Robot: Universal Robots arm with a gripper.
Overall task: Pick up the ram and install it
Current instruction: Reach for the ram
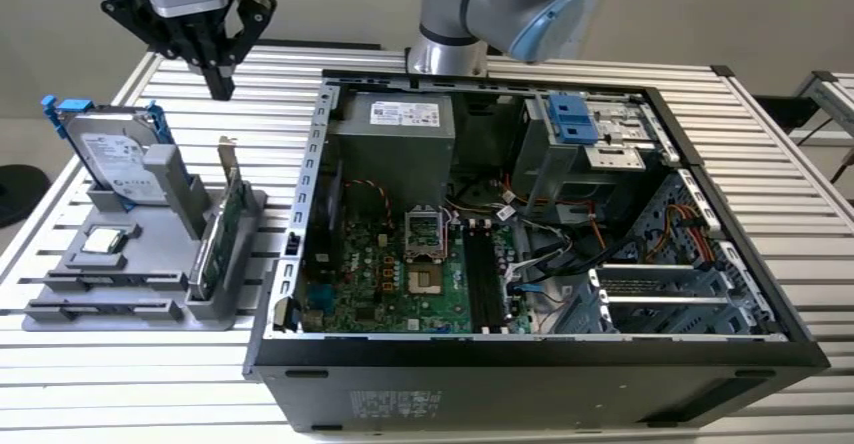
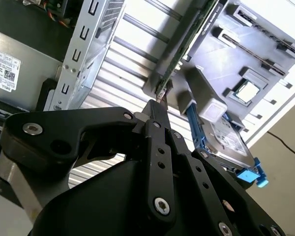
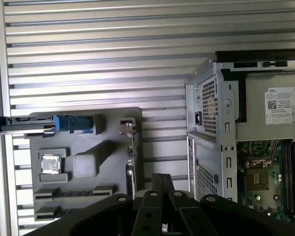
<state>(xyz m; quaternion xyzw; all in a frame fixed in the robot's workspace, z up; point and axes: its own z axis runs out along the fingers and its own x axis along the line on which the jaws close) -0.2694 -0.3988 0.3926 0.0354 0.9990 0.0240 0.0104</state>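
My gripper [image 1: 219,86] hangs high over the table at the exterior view's far left, behind the grey holder [image 1: 200,309]. Its black fingers [image 2: 156,105] point down, pressed together with nothing between them. In the first wrist view the gripper [image 3: 162,178] sits above the holder [image 3: 113,128], close to the upright green card [image 3: 132,162]. Two long narrow slots [image 1: 100,284] run along the holder's front; I cannot tell whether the dark strip in them is the ram. The motherboard's dark memory slots [image 1: 487,279] lie inside the open computer case [image 1: 318,154].
On the holder stand a silver hard drive with blue rails [image 1: 118,154], a green expansion card with a metal bracket [image 1: 230,219] and a processor chip [image 1: 104,242]. The arm's base [image 1: 447,54] rises behind the case. The case's power supply [image 1: 394,124] and drive cage [image 1: 594,129] are tall.
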